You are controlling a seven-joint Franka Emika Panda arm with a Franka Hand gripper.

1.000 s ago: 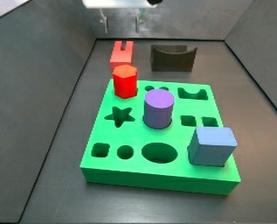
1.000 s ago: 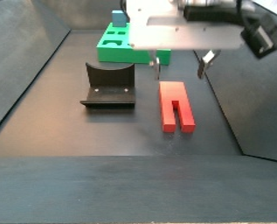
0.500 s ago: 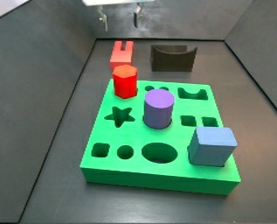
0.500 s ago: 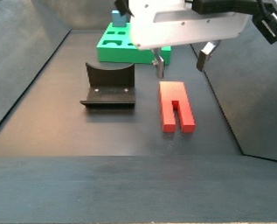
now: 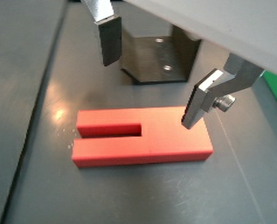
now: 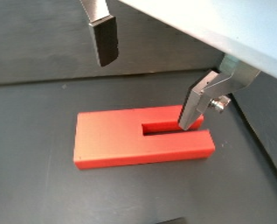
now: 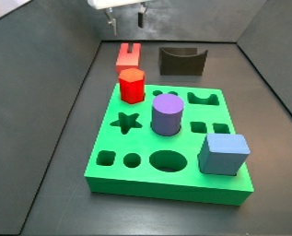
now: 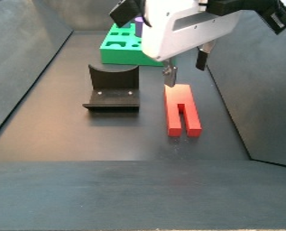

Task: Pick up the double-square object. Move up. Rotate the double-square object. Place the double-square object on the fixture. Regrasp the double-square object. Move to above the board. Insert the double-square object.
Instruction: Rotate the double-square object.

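Here the spread end effector [image 5: 152, 74] hovers over the matte red, slotted double-square object [image 5: 141, 136]; both side views and one wrist view show the green board [image 7: 173, 147].

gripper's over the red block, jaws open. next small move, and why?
Probably a further turn at the same height. The gripper hangs open above the long red block, which lies flat on the floor, untouched. In both wrist views one finger sits past the far long side and the other over the block near its right end, so turning should help bracket the block before closing; a slight centering nudge may help.
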